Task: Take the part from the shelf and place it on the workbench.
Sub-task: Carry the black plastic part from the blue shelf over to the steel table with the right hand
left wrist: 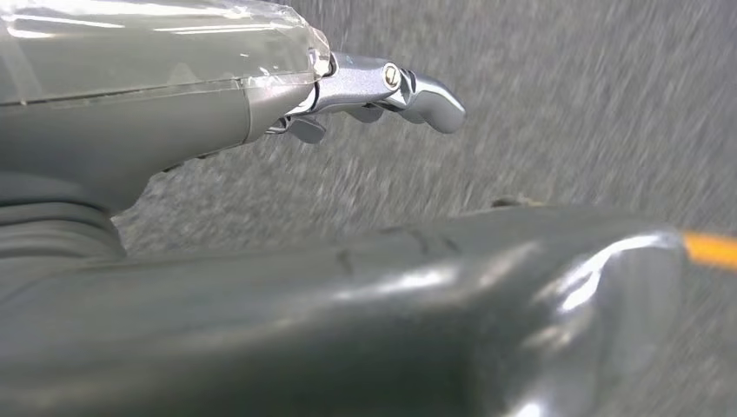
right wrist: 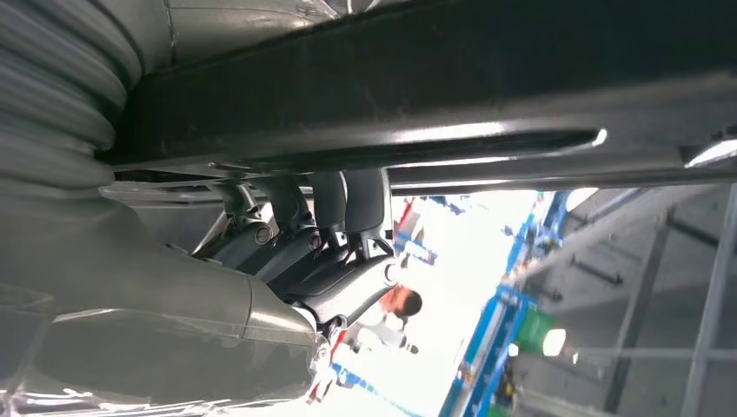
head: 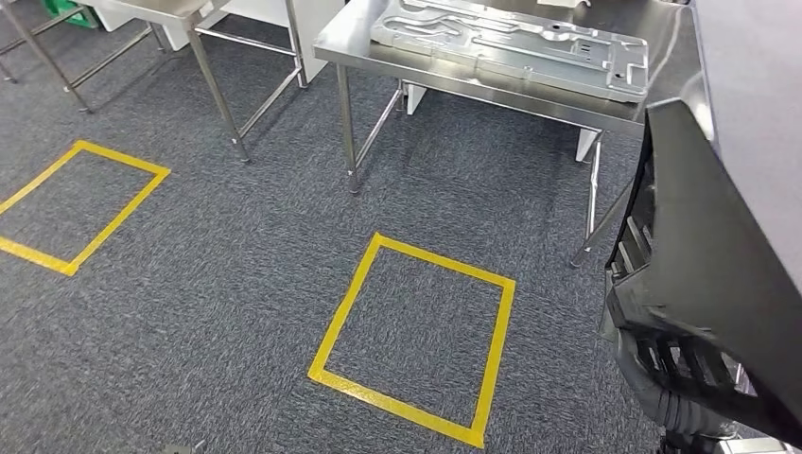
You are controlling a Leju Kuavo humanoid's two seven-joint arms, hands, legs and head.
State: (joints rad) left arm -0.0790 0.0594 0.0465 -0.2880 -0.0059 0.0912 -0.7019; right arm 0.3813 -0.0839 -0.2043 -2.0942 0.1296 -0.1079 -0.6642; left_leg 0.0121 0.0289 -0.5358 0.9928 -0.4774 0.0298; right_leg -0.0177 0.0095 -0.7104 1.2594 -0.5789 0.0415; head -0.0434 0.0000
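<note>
While the dark part (head: 719, 255) rides low at my right side, carried off the shelf, my right hand (right wrist: 322, 234) curls its fingers up against its underside. My left hand (left wrist: 382, 91) hangs with nothing in it, fingers loosely extended. Ahead stands the workbench (head: 492, 90), already bearing a metal plate (head: 511, 43); setting down remains.

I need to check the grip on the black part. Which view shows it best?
The right wrist view: the right hand has its fingers curled against the black part. The head view shows the part's broad face and slotted side; the left wrist view shows the left hand over carpet.
</note>
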